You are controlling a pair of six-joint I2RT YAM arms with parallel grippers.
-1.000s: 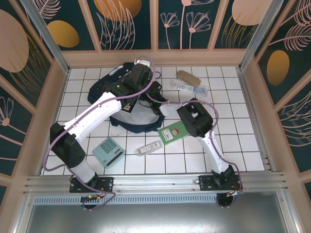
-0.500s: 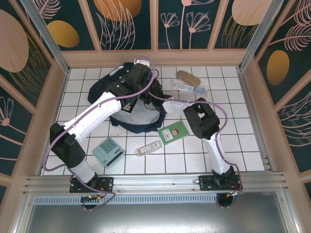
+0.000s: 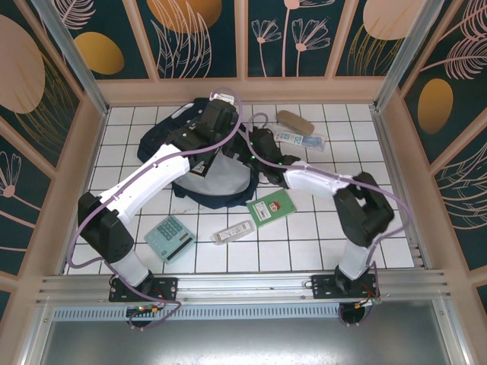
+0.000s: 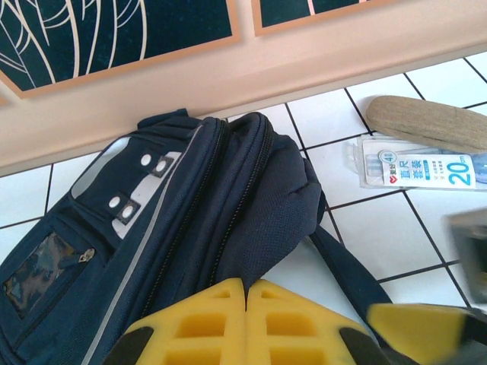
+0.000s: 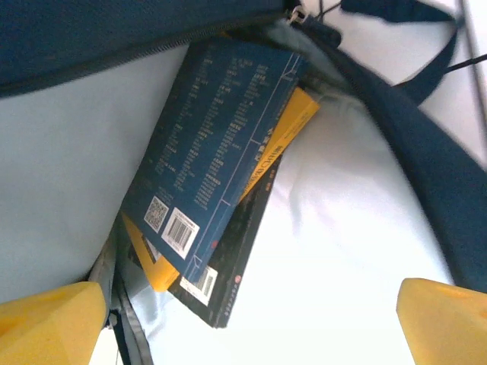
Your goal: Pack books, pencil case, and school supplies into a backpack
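The navy backpack [image 3: 169,137] lies at the back of the table with its pale lining [image 3: 225,179] exposed. My left gripper [image 3: 228,144] is shut on a fold of the backpack's navy fabric [image 4: 266,205], holding the opening up. My right gripper [image 3: 256,149] is open at the mouth, fingers [image 5: 47,324] wide apart with nothing between them. Inside lie the dark blue book [image 5: 221,144], the yellow-orange book [image 5: 301,114] and the dark brown book [image 5: 237,262], stacked. The small green book [image 3: 272,207] lies on the tiles. The tan pencil case [image 4: 430,122] and clear packet [image 4: 418,169] lie beyond the backpack.
The mint-green calculator [image 3: 169,238] and the slim white-grey bar [image 3: 232,232] rest on the near tiles in front of the backpack. A dark strap [image 4: 358,274] trails from the backpack to the right. Wooden walls close in the back and sides.
My right arm has begun to draw back from the backpack, its elbow swinging right and its gripper backing out of the opening. The left arm has kept its hold and place.
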